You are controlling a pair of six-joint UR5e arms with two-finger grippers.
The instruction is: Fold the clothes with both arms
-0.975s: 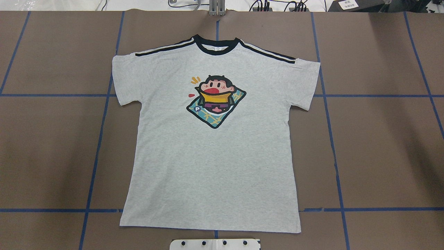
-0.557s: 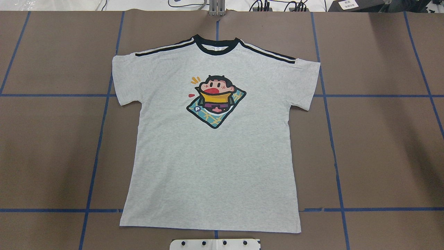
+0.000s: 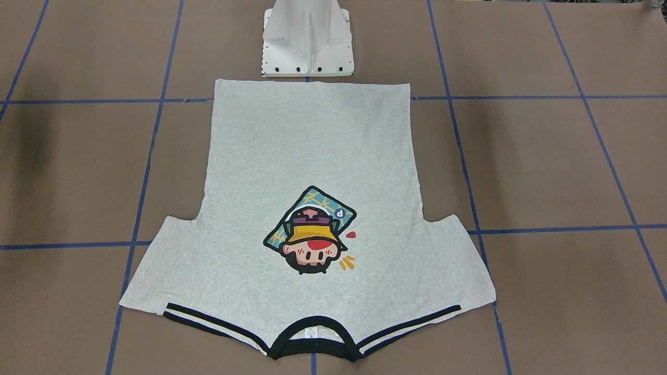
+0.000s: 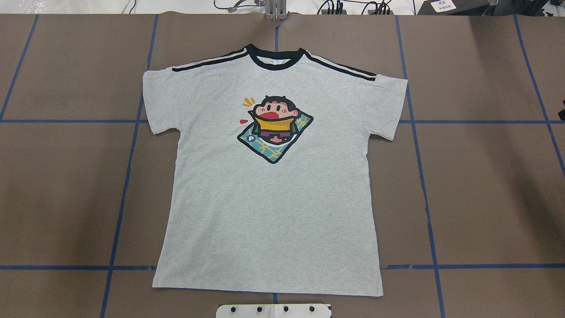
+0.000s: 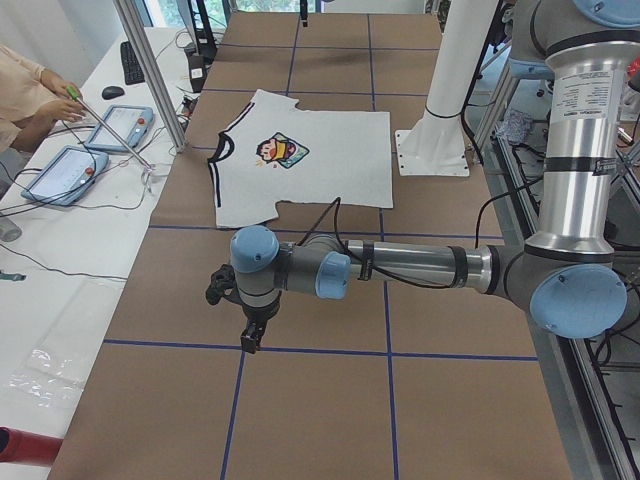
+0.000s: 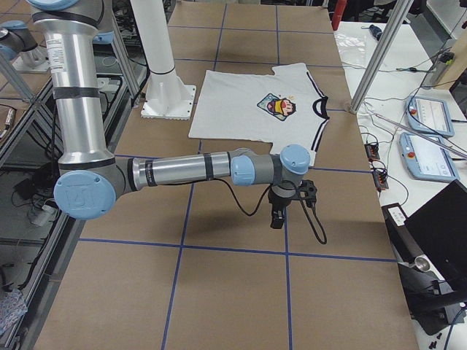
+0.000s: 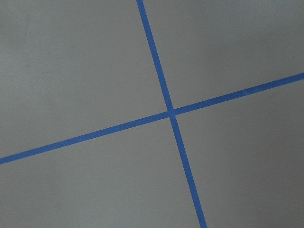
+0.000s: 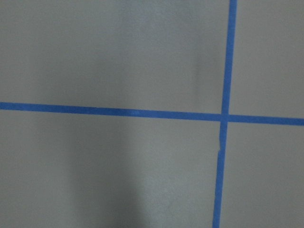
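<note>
Grippers: left gripper and right gripper each hang over bare table, well apart from the garment. Whether either is parted or closed cannot be told (side views only). Change noted: a dark sliver has appeared at the overhead view's right edge, probably the right arm starting inward. T-shirt unmoved, flat at table centre, hem near the pedestal, collar far. Folding not begun. Count: one T-shirt, two arms, two grippers, one pedestal
</note>
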